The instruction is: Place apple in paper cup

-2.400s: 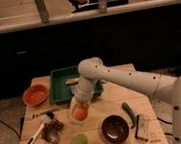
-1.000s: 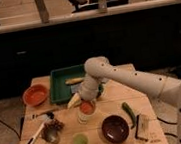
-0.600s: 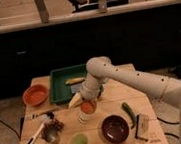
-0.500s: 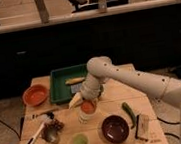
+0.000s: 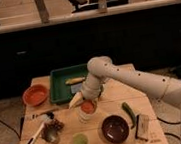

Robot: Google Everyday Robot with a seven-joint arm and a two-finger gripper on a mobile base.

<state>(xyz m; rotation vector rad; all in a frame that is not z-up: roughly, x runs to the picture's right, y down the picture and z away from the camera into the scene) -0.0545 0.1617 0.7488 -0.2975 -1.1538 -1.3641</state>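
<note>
- The light green cup [image 5: 79, 141] stands at the near edge of the wooden table [image 5: 159, 137]. It is closer to the camera than the gripper and a little left of it in the picture.
- The dark brown bowl [image 5: 115, 128] sits beside that cup, in front of the gripper and to its right.
- A small white and dark object [image 5: 142, 128] lies further right, near the table's corner.
- A white-handled utensil [image 5: 32, 140] and a shiny metal piece [image 5: 51, 133] lie well to the gripper's left, on the near side.
- A slim green vegetable [image 5: 129, 114] lies to the gripper's right, between the brown bowl and the arm.
- The paper cup [image 5: 85, 118] stands upright directly under the gripper.
- The apple [image 5: 87, 106] rests in the paper cup's mouth, its top showing above the rim, just beneath the gripper.
- The gripper [image 5: 84, 99] hangs right over the apple, pointing down, with its fingers spread apart and not clamped on the fruit.
- The orange bowl [image 5: 35, 94] sits well to the gripper's left and slightly further back.
- The green tray [image 5: 60, 86] lies just behind the gripper, holding a yellowish item [image 5: 75, 80].
- A dark wall and a railing run behind the table, far beyond the gripper.
</note>
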